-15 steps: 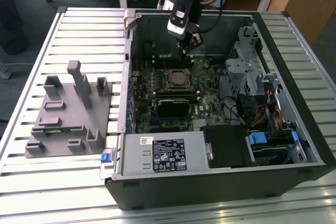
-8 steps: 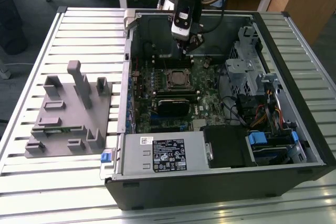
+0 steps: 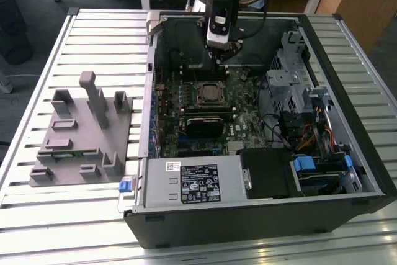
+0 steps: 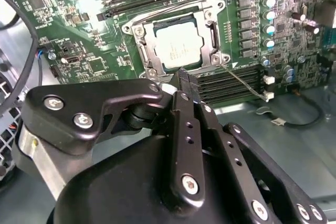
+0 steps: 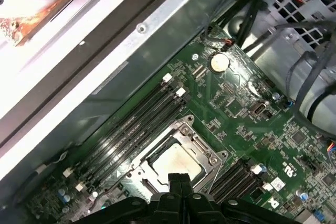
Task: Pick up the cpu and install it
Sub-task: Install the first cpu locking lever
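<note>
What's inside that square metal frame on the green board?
A flat silvery chip lies inside the metal frame. Whatever sits beneath the chip is covered by it, and the gripper hides part of the frame's edge.

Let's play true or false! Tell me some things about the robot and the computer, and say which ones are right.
1. The cpu lies in the socket. True.
2. The gripper holds the cpu. False: its jaws are shut on nothing.
3. The grey fixture stands inside the computer case. False: it sits outside, at the exterior view's left.
4. The gripper hangs over the open computer case. True.
</note>
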`<state>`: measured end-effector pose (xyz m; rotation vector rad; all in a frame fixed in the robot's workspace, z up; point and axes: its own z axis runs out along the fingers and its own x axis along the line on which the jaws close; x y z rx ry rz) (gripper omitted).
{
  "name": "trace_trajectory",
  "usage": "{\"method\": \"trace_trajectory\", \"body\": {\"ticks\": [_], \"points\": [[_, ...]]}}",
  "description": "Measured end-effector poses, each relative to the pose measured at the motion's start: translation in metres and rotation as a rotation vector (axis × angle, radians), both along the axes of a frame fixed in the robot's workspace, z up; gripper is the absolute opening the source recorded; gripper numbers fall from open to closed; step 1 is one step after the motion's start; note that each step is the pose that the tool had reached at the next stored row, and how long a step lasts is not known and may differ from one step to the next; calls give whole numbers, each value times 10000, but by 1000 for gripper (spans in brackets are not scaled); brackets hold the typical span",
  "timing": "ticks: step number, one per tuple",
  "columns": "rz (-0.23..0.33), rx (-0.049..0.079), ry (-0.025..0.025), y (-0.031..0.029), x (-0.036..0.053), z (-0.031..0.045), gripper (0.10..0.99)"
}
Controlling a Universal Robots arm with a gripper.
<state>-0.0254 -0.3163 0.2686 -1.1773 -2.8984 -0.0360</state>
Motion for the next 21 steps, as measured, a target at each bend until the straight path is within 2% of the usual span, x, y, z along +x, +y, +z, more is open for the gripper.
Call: {"method": "trace_trajectory", "body": {"ticks": [3, 17, 21], "points": [[289, -3, 1, 0, -3, 0, 106], [2818, -4, 0, 0, -4, -11, 106], [3138, -3, 0, 0, -4, -12, 106]]}}
